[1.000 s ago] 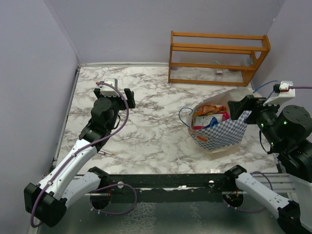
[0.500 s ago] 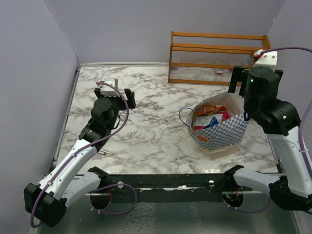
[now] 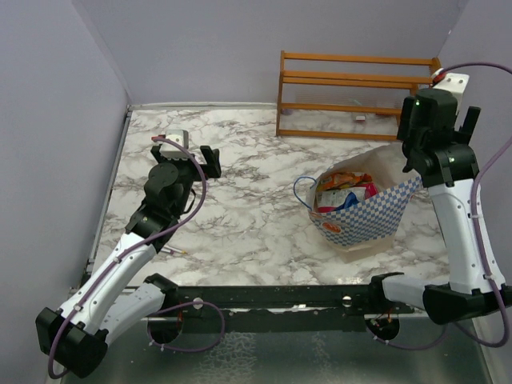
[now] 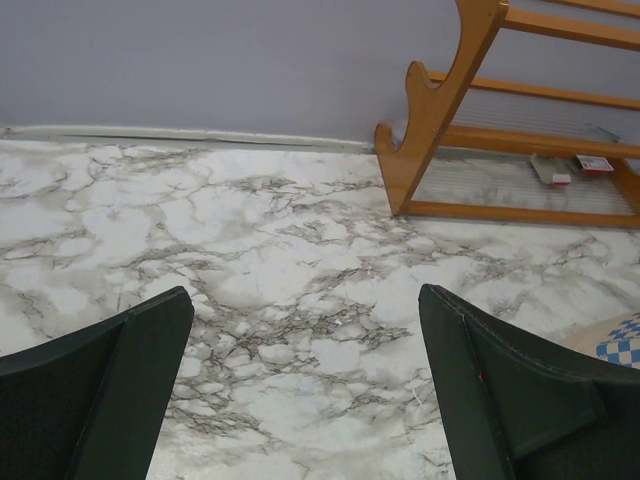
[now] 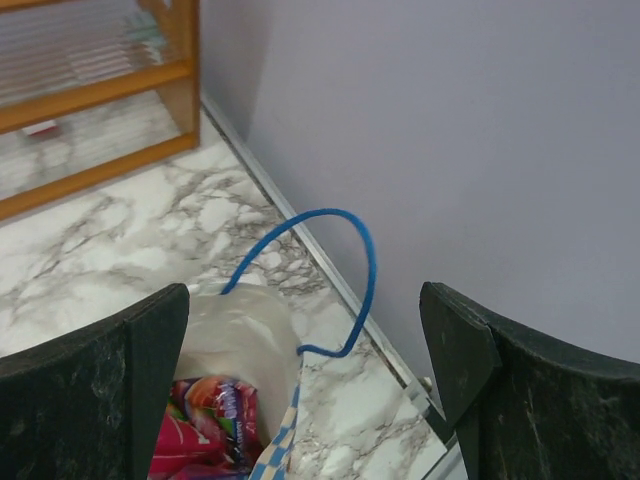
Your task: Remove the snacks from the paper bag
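Observation:
The paper bag [image 3: 370, 218], blue-and-white chequered outside and cream inside, lies open on the marble at the right. The snacks [image 3: 344, 192] fill it: orange, red-pink and blue packets. My right gripper [image 3: 436, 128] is open and empty, high above the bag's right end. In the right wrist view the right gripper [image 5: 305, 290] frames the bag's blue cord handle [image 5: 366, 250], its cream inside [image 5: 245, 330] and pink and purple snacks [image 5: 205, 430]. My left gripper [image 3: 190, 154] is open and empty over bare marble at the left; the left wrist view shows it [image 4: 305, 292] wide apart, with the bag's corner [image 4: 622, 342] at the right edge.
An orange wooden rack [image 3: 356, 94] stands at the back right against the wall; it also shows in the left wrist view [image 4: 470, 100]. The side wall and the table's metal edge strip [image 5: 340, 290] run close beside the bag's right end.
My right arm has come down from higher above the bag and moved back and right, over its right end, now looking down at the handle. The left gripper has shifted slightly. The bag has stayed put.

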Robot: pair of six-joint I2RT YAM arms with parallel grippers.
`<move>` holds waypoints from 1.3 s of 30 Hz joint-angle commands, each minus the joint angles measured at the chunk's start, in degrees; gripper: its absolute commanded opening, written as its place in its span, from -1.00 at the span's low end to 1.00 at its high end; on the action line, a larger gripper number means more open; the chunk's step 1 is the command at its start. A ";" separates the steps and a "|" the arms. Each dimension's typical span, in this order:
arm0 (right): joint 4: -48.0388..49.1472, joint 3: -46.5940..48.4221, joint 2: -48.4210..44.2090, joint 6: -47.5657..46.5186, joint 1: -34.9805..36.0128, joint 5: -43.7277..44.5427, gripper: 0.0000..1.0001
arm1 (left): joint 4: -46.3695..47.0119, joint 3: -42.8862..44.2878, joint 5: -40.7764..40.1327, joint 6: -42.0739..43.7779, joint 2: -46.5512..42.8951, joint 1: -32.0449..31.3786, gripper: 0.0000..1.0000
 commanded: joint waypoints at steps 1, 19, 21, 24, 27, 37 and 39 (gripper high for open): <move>1.74 -1.96 -0.14 2.63 -6.82 -9.05 0.99 | 0.01 1.52 0.71 -0.68 -1.35 -1.07 0.98; 4.03 -2.10 4.95 7.54 -21.48 -30.80 -0.62 | -0.42 1.78 -0.95 0.40 -0.72 -3.59 0.98; 3.68 -2.15 4.11 7.57 -21.48 -31.99 -0.95 | -0.75 1.94 -1.13 0.35 -0.63 -3.64 0.98; 5.16 -2.68 0.80 7.41 -21.48 -37.43 -0.98 | -0.56 1.76 -0.93 -0.01 0.22 -3.72 0.98; 9.47 -3.05 -3.50 6.06 -21.48 -46.66 -0.98 | -1.32 2.42 0.53 -0.72 1.94 -3.72 0.98; 14.29 4.43 -2.00 4.42 -21.48 -56.62 -0.97 | -2.19 3.70 6.08 0.67 3.80 -3.63 0.98; 13.80 6.96 -0.66 3.99 -21.48 -56.25 -0.98 | -3.87 3.92 4.44 0.17 3.53 -3.63 0.98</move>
